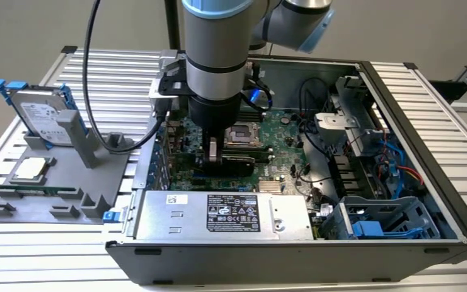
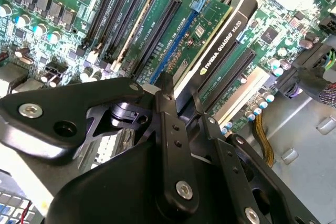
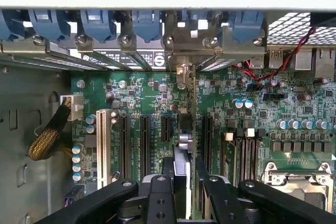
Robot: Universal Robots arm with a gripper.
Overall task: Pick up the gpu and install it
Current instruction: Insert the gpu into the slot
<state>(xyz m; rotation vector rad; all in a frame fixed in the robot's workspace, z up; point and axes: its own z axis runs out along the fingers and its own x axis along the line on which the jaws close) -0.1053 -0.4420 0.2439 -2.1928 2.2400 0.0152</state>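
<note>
Holding the gpu upright on its edge, the pincer stands low inside the open computer case, just over the motherboard. In the second wrist view the pincer's black fingers are clenched on the card, which stands among the long expansion slots. In the first wrist view the gpu is seen edge-on, and its silver end bracket reaches toward the rear openings of the case.

It seems that the card is already in or very near its slot, but I cannot tell if it is fully seated, because the fingers hide the lower edge.

The main risk, in my judgement, is bad alignment. If the card is a little tilted or shifted to 1 side, pressing down could bend the contacts or stress the motherboard. The bracket could also catch on the metal frame at the rear and keep 1 end of the card high. Pressing too hard on 1 end only could leave the card half seated. The neighbouring capacitors and the braided cable are near, but apart from the card.
</note>
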